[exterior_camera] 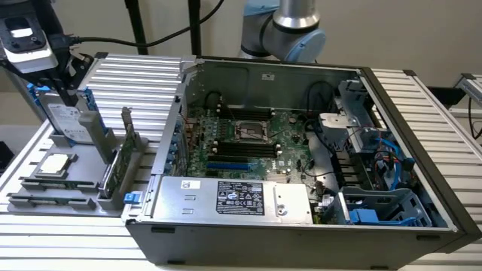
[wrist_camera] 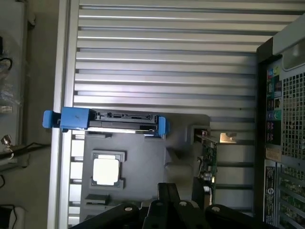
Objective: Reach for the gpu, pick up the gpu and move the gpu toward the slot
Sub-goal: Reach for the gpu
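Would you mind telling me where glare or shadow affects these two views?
Wrist view: the chip glares nearly white, and the ribbed table carries bright streaks. Exterior view: light is soft and even; the computer case is mildly shaded inside, and the gpu shows no glare.

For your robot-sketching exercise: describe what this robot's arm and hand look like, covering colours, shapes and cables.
The arm is built of rounded silver-grey joints with a pale blue-grey cap. Near its end sits a white-and-grey block, fed by black cables. The hand is black, made of bolted linkage bars.
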Robot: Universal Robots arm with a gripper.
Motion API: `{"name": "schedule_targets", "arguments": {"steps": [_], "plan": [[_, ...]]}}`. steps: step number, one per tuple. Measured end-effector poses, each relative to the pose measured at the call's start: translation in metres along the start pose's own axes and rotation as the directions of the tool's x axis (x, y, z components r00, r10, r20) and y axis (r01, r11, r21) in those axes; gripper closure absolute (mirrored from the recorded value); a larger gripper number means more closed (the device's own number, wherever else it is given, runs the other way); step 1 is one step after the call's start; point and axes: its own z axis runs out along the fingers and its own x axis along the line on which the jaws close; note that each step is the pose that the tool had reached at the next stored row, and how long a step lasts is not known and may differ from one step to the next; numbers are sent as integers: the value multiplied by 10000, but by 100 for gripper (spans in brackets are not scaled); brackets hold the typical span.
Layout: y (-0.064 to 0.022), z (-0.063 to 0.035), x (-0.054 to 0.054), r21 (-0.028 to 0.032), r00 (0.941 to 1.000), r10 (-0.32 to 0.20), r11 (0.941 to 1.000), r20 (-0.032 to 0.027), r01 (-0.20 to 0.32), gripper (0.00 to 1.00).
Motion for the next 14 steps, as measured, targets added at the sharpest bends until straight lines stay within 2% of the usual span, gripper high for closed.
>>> {"name": "schedule_targets", "arguments": {"steps": [8,14], "plan": [[-131,4,-280,0,10000,0,10000,0,0,89],[-237,27,-408,15,10000,1,10000,1,-1,89]]}}
